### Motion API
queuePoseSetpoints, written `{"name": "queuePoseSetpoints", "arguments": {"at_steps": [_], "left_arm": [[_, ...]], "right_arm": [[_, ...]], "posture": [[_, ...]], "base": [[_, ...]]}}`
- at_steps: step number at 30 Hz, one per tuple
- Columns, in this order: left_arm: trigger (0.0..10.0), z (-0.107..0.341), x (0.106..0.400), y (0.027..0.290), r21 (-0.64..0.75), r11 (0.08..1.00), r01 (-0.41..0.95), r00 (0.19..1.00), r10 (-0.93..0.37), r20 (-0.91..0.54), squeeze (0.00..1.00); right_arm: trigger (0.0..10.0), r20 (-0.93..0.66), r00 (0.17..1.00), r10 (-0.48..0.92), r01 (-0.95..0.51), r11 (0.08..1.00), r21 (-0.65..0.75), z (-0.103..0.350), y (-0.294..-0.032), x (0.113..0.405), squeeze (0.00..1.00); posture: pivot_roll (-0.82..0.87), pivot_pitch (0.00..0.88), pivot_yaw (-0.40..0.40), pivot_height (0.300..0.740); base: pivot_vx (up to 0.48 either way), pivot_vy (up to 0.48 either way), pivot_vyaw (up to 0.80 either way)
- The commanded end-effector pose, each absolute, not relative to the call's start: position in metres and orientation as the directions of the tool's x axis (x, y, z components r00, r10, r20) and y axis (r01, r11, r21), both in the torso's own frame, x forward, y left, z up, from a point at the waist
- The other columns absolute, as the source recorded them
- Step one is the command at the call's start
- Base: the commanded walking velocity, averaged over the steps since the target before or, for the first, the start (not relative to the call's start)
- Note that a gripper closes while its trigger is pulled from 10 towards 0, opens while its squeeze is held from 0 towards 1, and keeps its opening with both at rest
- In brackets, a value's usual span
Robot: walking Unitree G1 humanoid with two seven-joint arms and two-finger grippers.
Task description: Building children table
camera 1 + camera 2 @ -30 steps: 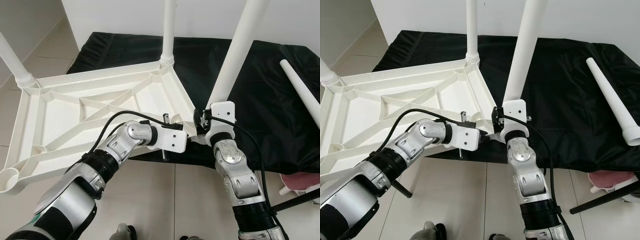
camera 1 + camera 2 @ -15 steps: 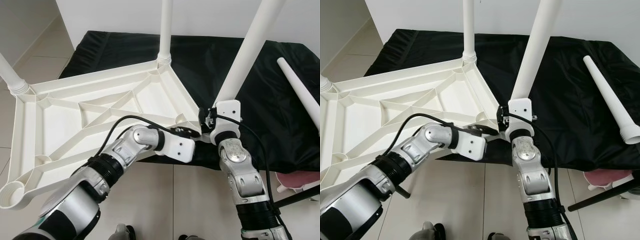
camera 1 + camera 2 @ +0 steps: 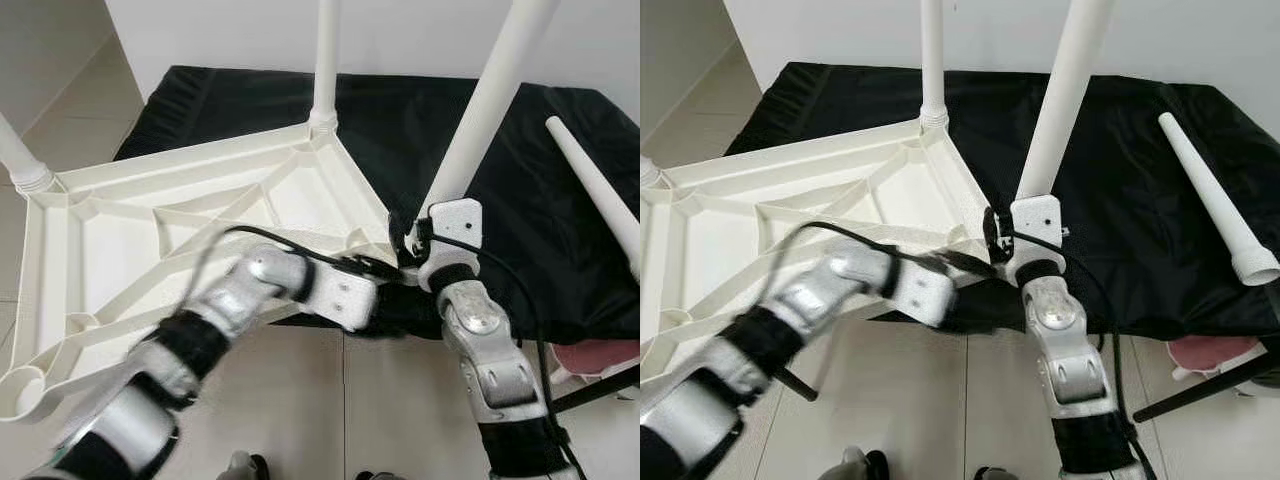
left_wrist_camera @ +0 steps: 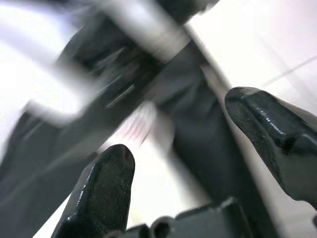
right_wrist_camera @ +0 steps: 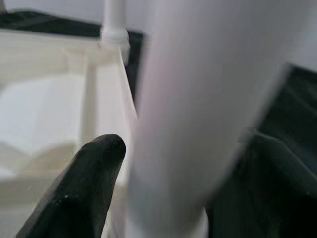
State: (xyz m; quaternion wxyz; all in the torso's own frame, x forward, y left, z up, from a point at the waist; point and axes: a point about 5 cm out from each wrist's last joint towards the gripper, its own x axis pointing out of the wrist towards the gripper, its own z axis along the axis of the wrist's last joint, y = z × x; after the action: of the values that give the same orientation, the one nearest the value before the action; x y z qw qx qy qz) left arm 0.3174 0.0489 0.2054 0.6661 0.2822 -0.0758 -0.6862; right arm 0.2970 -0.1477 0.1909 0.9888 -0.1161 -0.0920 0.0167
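The white plastic tabletop [image 3: 150,230] lies upside down, its far corner resting on the black cloth [image 3: 400,120]. Upright legs stand at its far corner [image 3: 325,60] and left corner [image 3: 20,160]. A third white leg [image 3: 485,110] rises tilted from the near right corner, and my right gripper [image 3: 412,240] is open around its base; in the right wrist view that leg [image 5: 198,109] sits between the black fingers [image 5: 84,183]. My left gripper [image 3: 388,272] is just below that corner, open, its fingers [image 4: 106,178] apart. A loose leg [image 3: 595,190] lies on the cloth.
The tabletop's near left corner socket [image 3: 22,385] hangs over the tiled floor [image 3: 300,400]. The black cloth drapes down beyond my arms. A pink object [image 3: 595,360] and a black strut [image 3: 1200,390] are at the lower right. A white wall stands behind.
My left arm is blurred in motion, and its gripper is drawing back from the corner where the leg stands. The right gripper stays around the leg.
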Motion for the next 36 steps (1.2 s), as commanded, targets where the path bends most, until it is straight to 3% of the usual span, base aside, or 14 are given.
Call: {"name": "queuePoseSetpoints", "arguments": {"at_steps": [1,5,9,11,14,16,18,26,29,36], "left_arm": [[10.0,0.202,0.315,0.065,0.484,0.029,0.875,0.169,-0.953,-0.249,0.0],[10.0,0.201,0.312,0.078,0.472,0.084,0.878,0.219,-0.946,-0.24,0.0],[10.0,0.211,0.307,0.1,0.424,0.286,0.859,0.371,-0.919,-0.132,0.0],[10.0,0.212,0.306,0.104,0.419,0.314,0.852,0.394,-0.912,-0.117,0.0],[10.0,0.218,0.301,0.117,0.363,0.444,0.819,0.49,-0.871,-0.04,0.0],[10.0,0.219,0.299,0.119,0.353,0.462,0.813,0.504,-0.863,-0.032,0.0],[10.0,0.218,0.294,0.13,0.304,0.553,0.775,0.584,-0.812,-0.011,0.0],[10.0,0.21,0.278,0.146,0.303,0.608,0.734,0.657,-0.749,-0.088,0.0],[10.0,0.206,0.272,0.154,0.365,0.544,0.756,0.635,-0.746,-0.201,0.0],[10.0,0.206,0.273,0.164,0.387,0.54,0.747,0.651,-0.71,-0.267,0.0]], "right_arm": [[10.0,0.196,0.98,0.047,-0.003,0.976,-0.216,0.196,-0.155,0.293,0.0],[10.0,0.219,0.974,0.053,-0.006,0.977,-0.211,0.201,-0.158,0.289,0.0],[10.0,0.229,0.972,0.045,0.002,0.98,-0.2,0.2,-0.161,0.277,0.0],[10.0,0.227,0.973,0.043,0.003,0.98,-0.198,0.199,-0.161,0.274,0.0],[10.0,0.214,0.976,0.041,0.002,0.981,-0.195,0.194,-0.159,0.263,0.0],[10.0,0.212,0.976,0.041,0.002,0.981,-0.195,0.194,-0.159,0.261,0.0],[10.0,0.192,0.98,0.043,-0.002,0.978,-0.207,0.188,-0.162,0.253,0.0],[10.0,0.139,0.989,0.053,-0.02,0.974,-0.227,0.179,-0.174,0.235,0.0],[10.0,0.1,0.993,0.068,-0.042,0.97,-0.238,0.174,-0.179,0.226,0.0],[10.0,0.069,0.988,0.136,-0.116,0.963,-0.244,0.17,-0.174,0.22,0.0]], "posture": [[-0.03,0.168,0.008,0.74],[-0.03,0.17,0.004,0.74],[-0.01,0.174,-0.003,0.74],[-0.01,0.174,-0.003,0.74],[-0.01,0.175,-0.001,0.74],[-0.01,0.175,-0.001,0.74],[-0.01,0.177,0.001,0.74],[0.0,0.175,-0.008,0.74],[0.0,0.169,-0.01,0.74],[0.0,0.165,-0.002,0.74]], "base": [[0.0,0.0,0.0],[0.0,0.0,0.0],[0.0,0.0,0.0],[0.0,0.0,0.0],[0.0,0.0,0.0],[0.0,0.0,0.0],[0.0,0.0,0.0],[0.0,0.0,0.0],[0.0,0.0,0.0],[0.0,0.0,0.0]]}}
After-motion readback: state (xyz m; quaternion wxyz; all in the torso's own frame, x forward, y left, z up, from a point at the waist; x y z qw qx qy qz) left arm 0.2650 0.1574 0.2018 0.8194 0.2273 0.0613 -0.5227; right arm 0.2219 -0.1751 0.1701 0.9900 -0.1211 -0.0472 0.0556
